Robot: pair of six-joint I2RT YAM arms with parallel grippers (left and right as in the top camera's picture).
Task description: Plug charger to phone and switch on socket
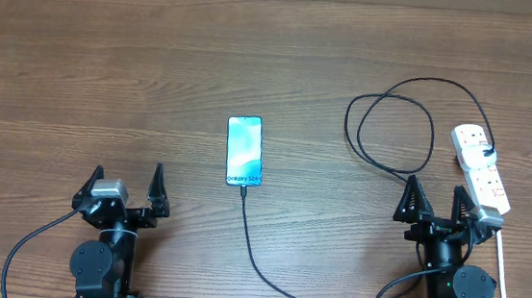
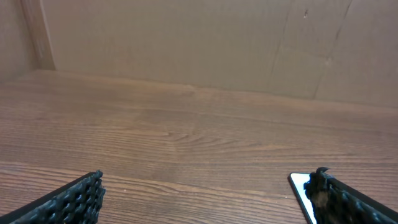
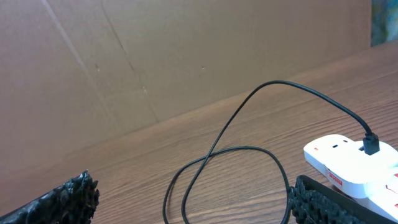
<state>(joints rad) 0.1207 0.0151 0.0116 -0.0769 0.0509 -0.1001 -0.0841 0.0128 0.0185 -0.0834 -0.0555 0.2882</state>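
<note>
Wood-grain table point(image 1: 82, 46) fills our overhead view, and several things on it we cannot fully read. The charger point(image 1: 244, 215) meets the near short edge of the phone point(image 1: 244, 149), but its tip is too small for us to tell whether it is seated. The cable runs toward the near table edge, and we lose it at the right arm's base. It shows again as loose loops beyond the right gripper point(image 1: 435, 186), ending in a black head on the socket point(image 1: 481, 173). The socket's switches are too small to read, its near end overlaps the right gripper, and its white cord point(image 1: 503, 276) is cut off at the frame's bottom. The left wrist view catches only a corner of the phone. Both grippers stand wide and hold nothing. The left gripper point(image 1: 129, 171) sits well left of the phone, with bare wood beyond it and along the far edge.
</note>
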